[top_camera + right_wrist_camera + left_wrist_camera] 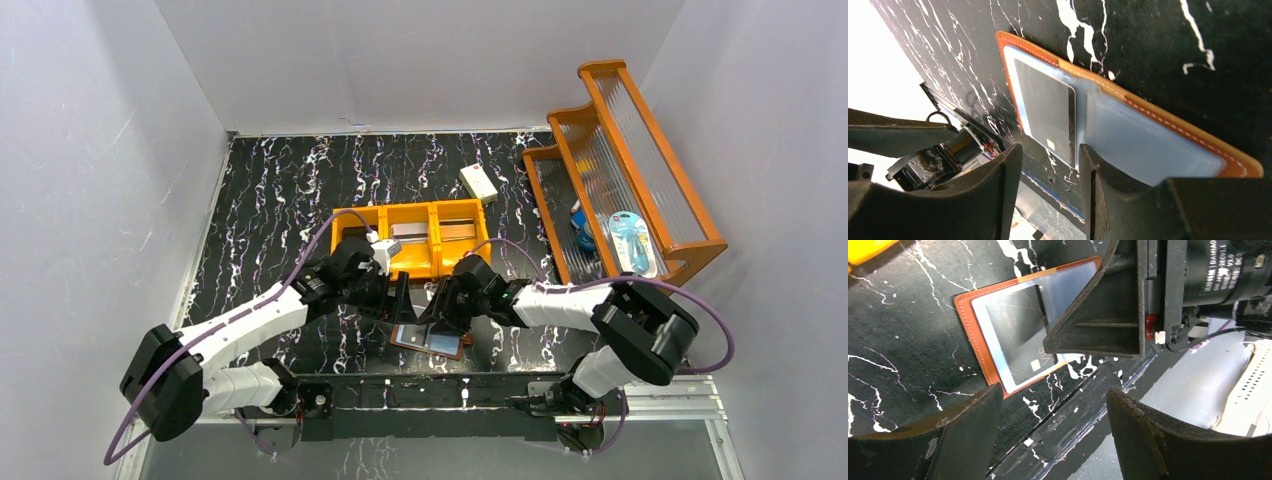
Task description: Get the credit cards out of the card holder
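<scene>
card holder [428, 340] lies open, flat on desk [270, 190], lower centre of top view, between both arms. dark credit card [1015, 332] sits in pocket, left of centre in left wrist view. left pincer [1054, 392] released, empty, hovering just beside holder. right pincer [1049, 150] spread, nothing gripped, one finger over holder's fold. risks for you: pinching pocket along with card, so holder lifts or drags; thin card slipping free.
</scene>
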You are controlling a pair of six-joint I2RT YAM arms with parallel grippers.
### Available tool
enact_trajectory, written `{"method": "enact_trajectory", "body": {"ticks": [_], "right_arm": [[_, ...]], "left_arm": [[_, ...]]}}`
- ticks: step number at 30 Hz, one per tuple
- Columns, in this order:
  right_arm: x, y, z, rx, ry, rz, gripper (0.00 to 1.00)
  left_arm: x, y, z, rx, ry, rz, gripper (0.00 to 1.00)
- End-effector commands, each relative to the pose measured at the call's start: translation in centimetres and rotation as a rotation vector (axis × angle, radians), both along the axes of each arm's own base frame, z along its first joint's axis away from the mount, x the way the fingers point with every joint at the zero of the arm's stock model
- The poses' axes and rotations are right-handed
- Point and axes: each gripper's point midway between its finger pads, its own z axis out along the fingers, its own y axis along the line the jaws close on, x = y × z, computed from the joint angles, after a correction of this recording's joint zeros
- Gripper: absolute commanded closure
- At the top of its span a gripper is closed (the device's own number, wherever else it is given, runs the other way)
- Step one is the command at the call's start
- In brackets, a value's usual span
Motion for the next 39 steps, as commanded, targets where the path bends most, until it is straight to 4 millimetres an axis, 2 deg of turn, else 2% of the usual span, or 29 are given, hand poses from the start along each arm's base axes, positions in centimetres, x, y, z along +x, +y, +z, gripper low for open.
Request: {"method": "enact_trajectory", "body": {"ticks": [1, 8, 15, 17, 18, 19, 21, 25, 27, 30, 33, 39], "right_arm": [[0.9, 1.3, 0.3, 0.004, -0.011, 0.031, 0.47], [0.6, -0.2, -1.4, -0.051, -0.012, 0.004, 0.52], [-0.7, -1.1, -3.6, -0.095, 0.060, 0.016, 0.54], [-0.7, -1.2, -3.7, -0.097, 0.060, 0.011, 0.55], [-0.6, -1.2, -3.5, -0.094, 0.051, 0.005, 0.55], [-0.4, -1.2, -3.4, -0.092, 0.045, 0.005, 0.56], [-0.5, -1.2, -3.5, -0.099, 0.049, 0.003, 0.57], [0.2, -1.9, -2.7, -0.122, 0.015, -0.035, 0.57], [0.0, -2.5, -3.6, -0.148, 0.029, -0.056, 0.58], [-0.2, -1.6, -3.6, -0.104, 0.039, -0.029, 0.68], [-0.2, -1.4, -3.5, -0.099, 0.038, -0.026, 0.74], [-0.2, -1.3, -2.3, -0.041, 0.003, -0.027, 0.74]], "left_arm": [[0.5, 0.0, -0.7, 0.036, -0.006, 0.030, 0.26], [-0.3, -0.3, -1.6, 0.030, 0.022, -0.008, 0.31], [-0.6, -1.1, -3.0, 0.046, 0.072, -0.024, 0.32], [-1.0, -1.3, -4.0, 0.069, 0.103, -0.044, 0.37], [-1.5, -1.5, -4.6, 0.083, 0.116, -0.058, 0.43], [-1.9, -1.1, -5.7, 0.117, 0.133, -0.059, 0.49], [-2.4, -0.5, -7.2, 0.165, 0.157, -0.051, 0.53], [-3.3, 0.0, -8.7, 0.229, 0.192, -0.042, 0.68], [-3.2, 0.4, -9.3, 0.255, 0.199, 0.021, 0.75], [-3.6, 0.5, -9.6, 0.267, 0.210, 0.007, 0.78], [-3.8, 0.7, -9.7, 0.271, 0.211, 0.006, 0.79], [-3.7, 1.2, -9.8, 0.286, 0.202, 0.024, 0.79]]}}
